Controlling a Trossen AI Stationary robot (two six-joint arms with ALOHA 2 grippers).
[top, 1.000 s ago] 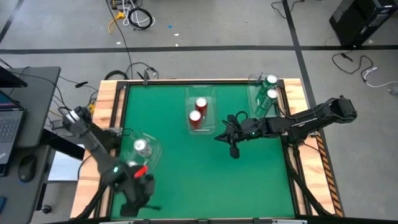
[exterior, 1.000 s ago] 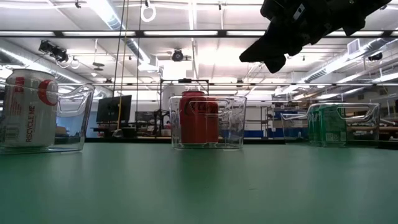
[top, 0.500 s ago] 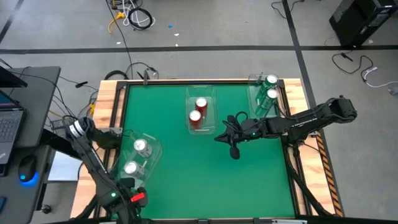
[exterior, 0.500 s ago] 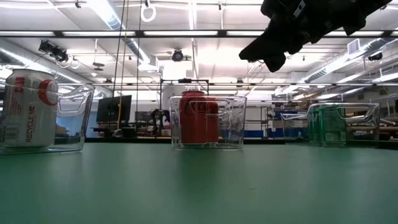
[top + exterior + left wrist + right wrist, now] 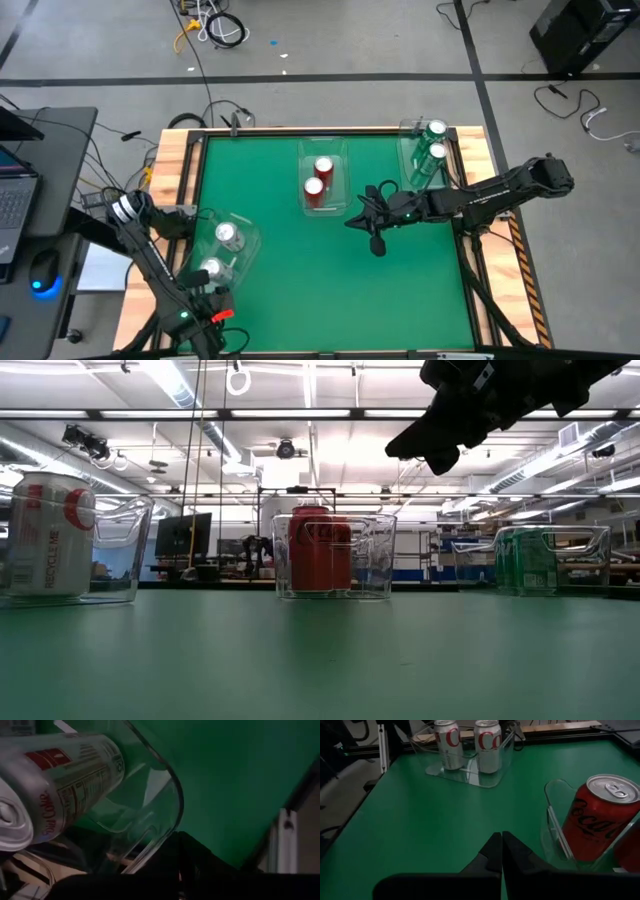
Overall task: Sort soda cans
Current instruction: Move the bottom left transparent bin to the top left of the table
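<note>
Left arm pulling back toward seven o'clock, and both silver cans now show in their bin!

Six cans look sorted: silver cans (image 5: 218, 252) in the clear bin (image 5: 243, 232) at eight o'clock, red cans (image 5: 319, 178) in the middle bin at twelve, green cans (image 5: 433, 141) at two o'clock. Left gripper (image 5: 207, 312) sits at the near table edge just below the silver bin, fingers pressed shut, holding nothing. Right gripper (image 5: 372, 222) hovers mid-table, equally shut and empty. Best finish, I'd say: lift the left arm clear without nudging that bin's rim.
</note>
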